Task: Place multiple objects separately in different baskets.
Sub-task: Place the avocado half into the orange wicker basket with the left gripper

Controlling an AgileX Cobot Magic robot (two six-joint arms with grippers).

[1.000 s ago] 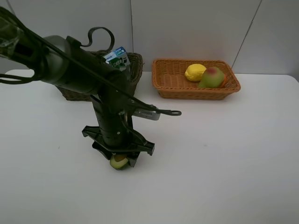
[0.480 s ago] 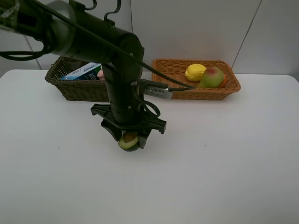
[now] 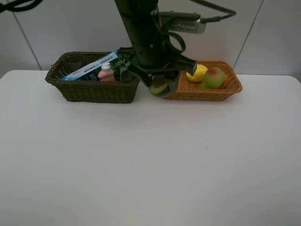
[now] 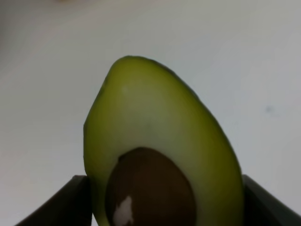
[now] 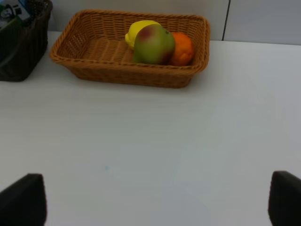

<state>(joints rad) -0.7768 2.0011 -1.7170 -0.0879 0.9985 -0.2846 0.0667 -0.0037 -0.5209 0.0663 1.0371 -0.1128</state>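
The left tool (image 3: 161,84) has been travelling from the near tabletop (image 3: 150,160) up toward the far baskets, clenching the halved avocado (image 3: 159,87), presumably to join the fruit in the orange-tan basket (image 3: 202,94). Its arm is hiding that basket's left end. The right tool (image 5: 150,197) is waiting spread wide, empty.

In the high view the black left arm hides the near left corner of the light orange-tan wicker basket (image 3: 233,87) and part of the yellow lemon (image 3: 198,71). The round orange (image 5: 182,48) beside the lemon shows there only as a sliver behind the green-red pear (image 3: 214,78). The left wrist picture cuts off the lower end of the halved avocado (image 4: 160,155) with its brown pit. The dark olive-brown wicker basket (image 5: 28,47) is cropped in the right wrist view.
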